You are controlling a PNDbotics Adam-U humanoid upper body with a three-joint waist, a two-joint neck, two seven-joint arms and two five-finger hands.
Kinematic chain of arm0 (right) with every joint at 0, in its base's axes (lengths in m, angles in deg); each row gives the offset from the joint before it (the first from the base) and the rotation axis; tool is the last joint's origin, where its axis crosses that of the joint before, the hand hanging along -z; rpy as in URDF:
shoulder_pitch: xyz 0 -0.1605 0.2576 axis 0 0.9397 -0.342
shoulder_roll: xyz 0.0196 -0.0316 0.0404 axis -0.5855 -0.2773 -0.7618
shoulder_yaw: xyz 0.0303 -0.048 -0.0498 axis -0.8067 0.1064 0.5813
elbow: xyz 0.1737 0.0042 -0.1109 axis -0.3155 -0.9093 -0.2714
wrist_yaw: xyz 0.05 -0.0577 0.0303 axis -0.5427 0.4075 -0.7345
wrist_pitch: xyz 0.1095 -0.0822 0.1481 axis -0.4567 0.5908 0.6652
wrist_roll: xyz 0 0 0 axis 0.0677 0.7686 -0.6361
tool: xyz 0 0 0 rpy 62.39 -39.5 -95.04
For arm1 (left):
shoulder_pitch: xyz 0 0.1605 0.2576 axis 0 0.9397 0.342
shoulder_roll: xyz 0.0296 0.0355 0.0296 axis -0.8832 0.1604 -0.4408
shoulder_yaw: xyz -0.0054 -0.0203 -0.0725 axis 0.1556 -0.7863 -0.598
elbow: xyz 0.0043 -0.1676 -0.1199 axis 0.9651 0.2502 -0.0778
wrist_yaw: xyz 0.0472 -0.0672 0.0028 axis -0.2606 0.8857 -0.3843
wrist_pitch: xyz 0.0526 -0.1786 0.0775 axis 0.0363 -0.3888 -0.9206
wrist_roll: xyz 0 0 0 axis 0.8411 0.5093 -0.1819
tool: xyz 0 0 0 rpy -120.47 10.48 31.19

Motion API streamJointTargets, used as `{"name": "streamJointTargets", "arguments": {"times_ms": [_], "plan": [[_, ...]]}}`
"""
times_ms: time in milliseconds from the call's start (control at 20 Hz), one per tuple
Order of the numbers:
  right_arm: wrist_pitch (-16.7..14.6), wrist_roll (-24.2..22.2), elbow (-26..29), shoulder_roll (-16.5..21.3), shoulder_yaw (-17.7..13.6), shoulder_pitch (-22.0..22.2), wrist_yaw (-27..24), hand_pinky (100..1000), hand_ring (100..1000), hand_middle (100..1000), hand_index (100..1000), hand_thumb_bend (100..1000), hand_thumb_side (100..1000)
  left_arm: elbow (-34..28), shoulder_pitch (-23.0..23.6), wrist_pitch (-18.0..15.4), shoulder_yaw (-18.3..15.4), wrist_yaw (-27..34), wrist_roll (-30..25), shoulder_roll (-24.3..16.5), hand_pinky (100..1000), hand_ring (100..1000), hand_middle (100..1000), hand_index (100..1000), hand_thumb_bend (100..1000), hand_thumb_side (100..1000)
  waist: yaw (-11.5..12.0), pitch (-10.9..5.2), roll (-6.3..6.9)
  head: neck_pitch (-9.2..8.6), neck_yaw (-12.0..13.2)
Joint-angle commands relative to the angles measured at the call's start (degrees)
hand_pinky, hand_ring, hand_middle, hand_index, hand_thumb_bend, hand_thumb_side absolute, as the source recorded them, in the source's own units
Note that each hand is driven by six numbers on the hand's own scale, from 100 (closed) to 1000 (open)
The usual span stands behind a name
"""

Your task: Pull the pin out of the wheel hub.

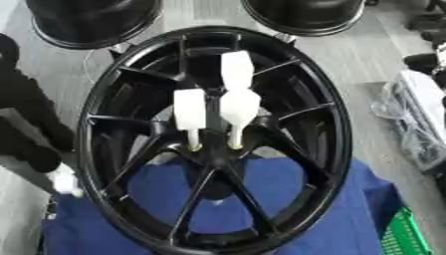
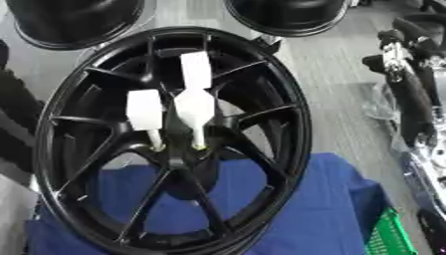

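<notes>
While the black spoked alloy wheel hub (image 1: 213,144) is propped upright on blue cloth (image 1: 287,199), three white paddle-headed plastic pins (image 1: 190,117) are seated near its centre, handles exposed for pulling; neither hand touches them.

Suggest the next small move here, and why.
Probably bring the right arm inward toward the right-hand lower pin. Three white pins stand in the wheel hub, nothing touches them, and that arm sits just outside the rim.

Even, fairly bright light falls from above; both views are soft and blurred, with faint sheen along the black wheel hub (image 1: 213,144) rim.
</notes>
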Motion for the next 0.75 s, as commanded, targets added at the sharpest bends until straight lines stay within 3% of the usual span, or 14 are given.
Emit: {"name": "streamJointTargets", "arguments": {"times_ms": [50, 200, 300, 350, 500, 650, 750], "plan": [[0.2, 0.2, 0.9, 1.5, -0.5, -0.1, 0.4, 752, 647, 783, 892, 100, 626, -0.2, -0.2, -0.7, -1.3, 1.4, 0.7, -1.2, 897, 849, 812, 941, 747, 990, 0.1, -1.03, 0.00, 0.00, -0.3], [0.3, 0.1, 0.7, 1.3, -0.3, -0.2, 0.6, 752, 647, 783, 892, 100, 629, -1.5, -0.7, -3.7, -0.5, 9.6, 1.5, -0.8, 838, 784, 754, 909, 452, 1000, -0.1, -0.94, -0.11, 0.08, -1.0], [0.3, 0.0, 0.7, 1.2, -0.1, -0.3, 0.6, 752, 647, 783, 892, 100, 629, -2.3, -1.3, -6.5, -0.2, 16.8, 4.9, -0.6, 793, 743, 730, 881, 281, 1000, -0.2, -0.87, -0.23, 0.02, -1.2], [0.3, 0.0, 0.7, 1.1, -0.1, -0.4, 0.5, 752, 647, 783, 892, 100, 628, -2.8, -1.8, -7.6, -0.1, 19.9, 7.4, -0.4, 782, 731, 726, 869, 237, 1000, -0.4, -0.85, -0.28, 0.03, -1.2], [0.3, -0.1, 0.7, 1.0, 0.0, -0.5, 0.3, 752, 647, 783, 892, 100, 629, -5.2, -4.0, -10.2, 1.1, 27.6, 16.7, 2.5, 772, 723, 742, 868, 198, 979, -0.7, -0.87, -0.36, 0.13, -0.8], [0.3, -0.1, 0.8, 0.8, 0.1, -0.9, 0.0, 752, 648, 784, 892, 100, 628, -7.4, -6.3, -11.4, 2.9, 33.4, 25.9, 7.7, 768, 721, 743, 887, 228, 928, -1.1, -0.90, -0.51, 0.00, -0.3], [0.2, 0.2, 0.9, 0.6, 0.0, -1.1, -0.3, 752, 648, 784, 892, 100, 626, -7.4, -7.6, -11.4, 4.5, 36.6, 28.6, 11.4, 754, 703, 721, 872, 275, 876, -1.5, -0.91, -0.60, -0.10, 0.2]]}}
